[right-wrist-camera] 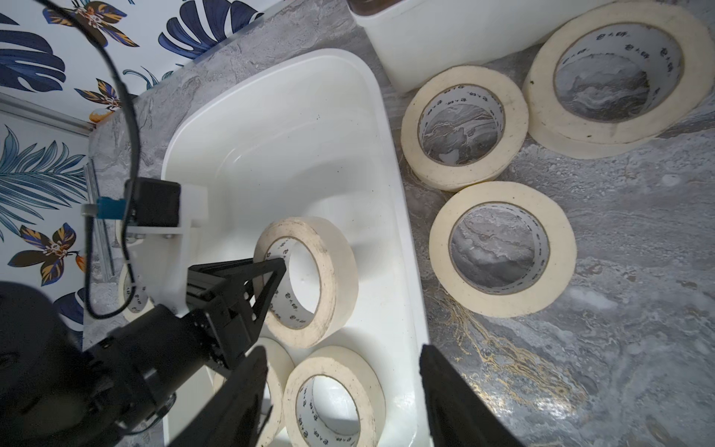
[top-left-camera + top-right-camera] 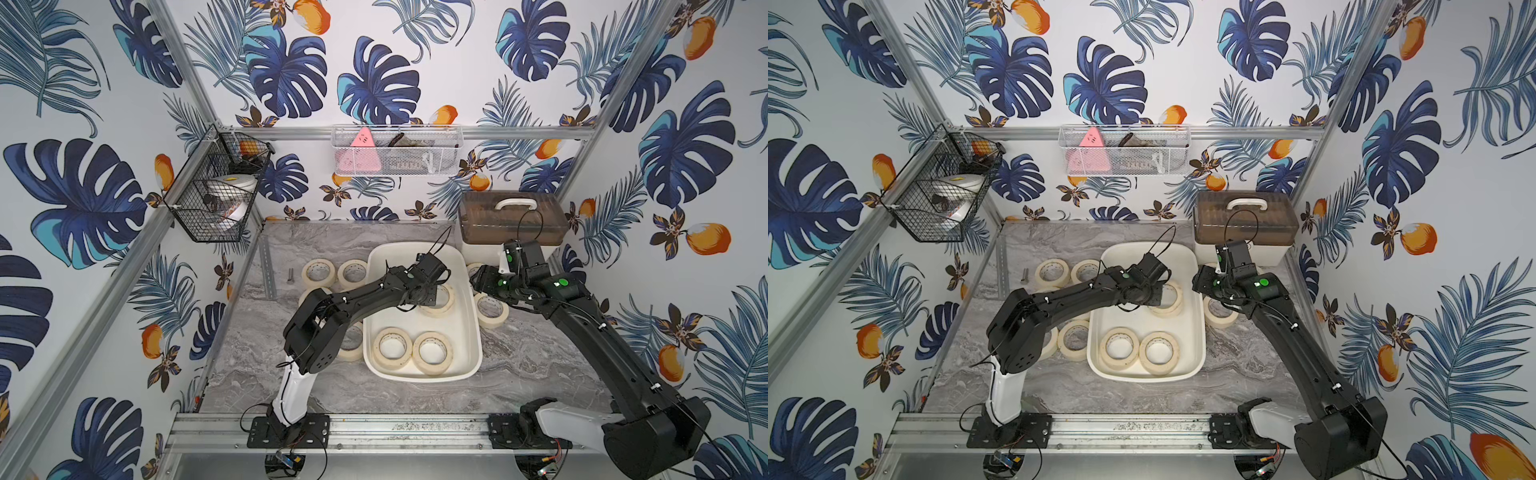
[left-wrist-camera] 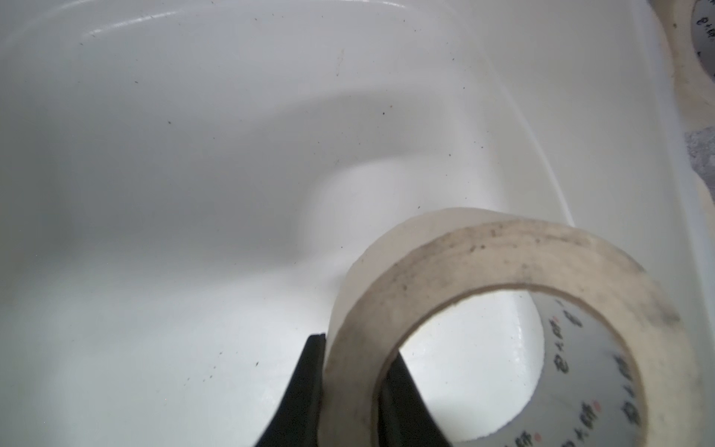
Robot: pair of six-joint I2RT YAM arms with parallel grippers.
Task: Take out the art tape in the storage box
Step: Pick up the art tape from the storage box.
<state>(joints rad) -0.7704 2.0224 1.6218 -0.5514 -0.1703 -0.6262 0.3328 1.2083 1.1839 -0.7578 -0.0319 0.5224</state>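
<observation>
The storage box (image 2: 415,376) (image 2: 1142,376) is a white tub in the middle of the table. My left gripper (image 3: 356,348) (image 2: 435,291) reaches into it and is shut on the wall of one cream art tape roll (image 3: 503,255) (image 1: 332,271) (image 2: 449,299), one finger inside the core and one outside. The roll is tilted up on edge. Two more rolls (image 2: 392,348) (image 2: 432,352) lie flat at the box's front end. My right gripper (image 1: 340,360) (image 2: 478,282) hangs open over the box's right rim (image 1: 390,154), holding nothing.
Loose rolls lie on the table left of the box (image 2: 318,272) (image 2: 353,274) and right of it (image 2: 492,309) (image 1: 503,247). A cream case with a brown lid (image 2: 513,222) stands at the back right. Wire baskets (image 2: 216,191) (image 2: 395,151) hang on the walls.
</observation>
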